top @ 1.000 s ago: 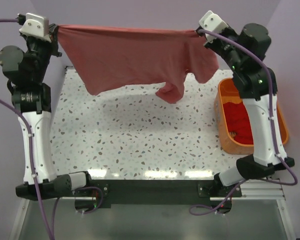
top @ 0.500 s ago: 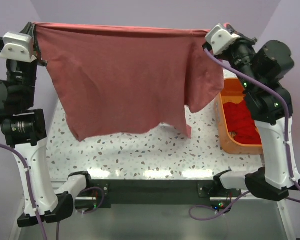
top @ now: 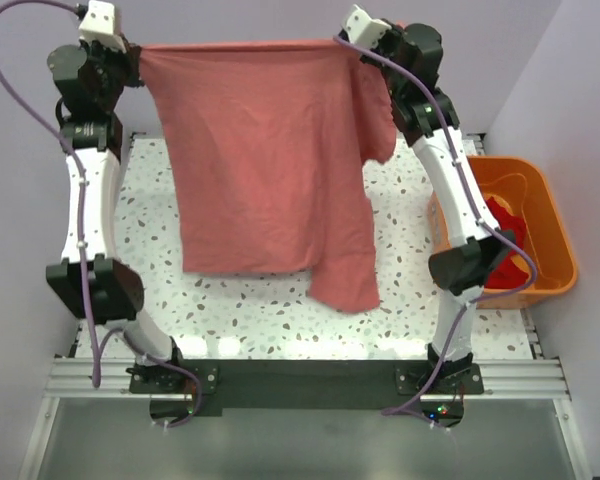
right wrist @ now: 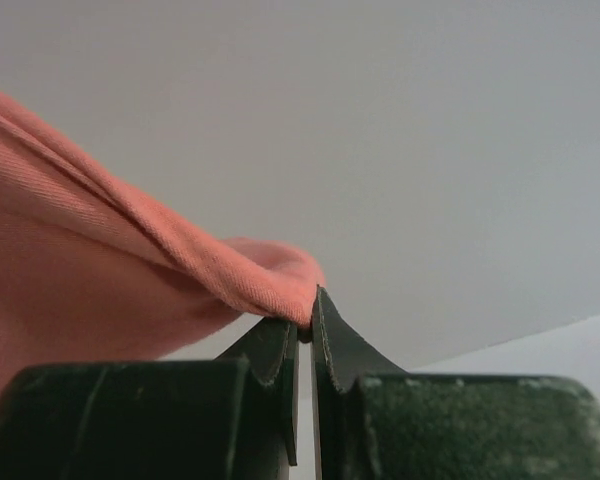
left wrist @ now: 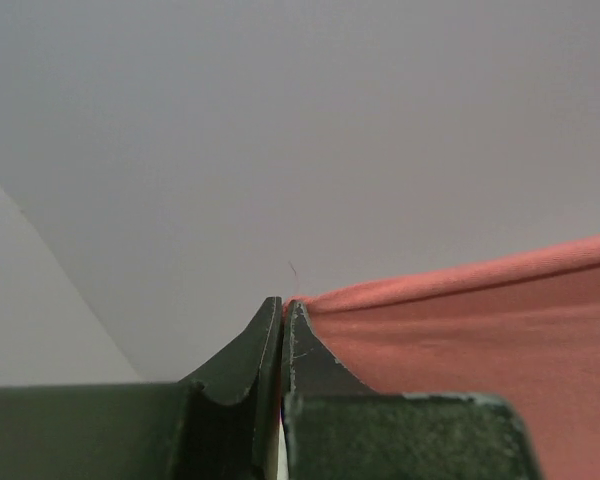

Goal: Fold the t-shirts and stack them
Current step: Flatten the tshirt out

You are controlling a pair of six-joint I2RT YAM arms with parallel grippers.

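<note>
Above the table (top: 150, 250) the salmon-pink t-shirt (top: 260, 150) hangs as one broad sheet. Its top edge is stretched taut over the table's far edge, and one sleeve droops lowest toward the near half. I take this for the spreading-out step before any fold. Next, I judge, I must lay the cloth flat on the table without letting the top edge slacken. The orange tub (top: 555, 235) stands on the table's right side with the red t-shirt (top: 500, 215) bunched inside. High over the table's far left, my left gripper (left wrist: 282, 305) is pressed together on one top corner. Over the far right, my right gripper (right wrist: 306, 300) pinches the other corner, cloth bunched at its tips.
</note>
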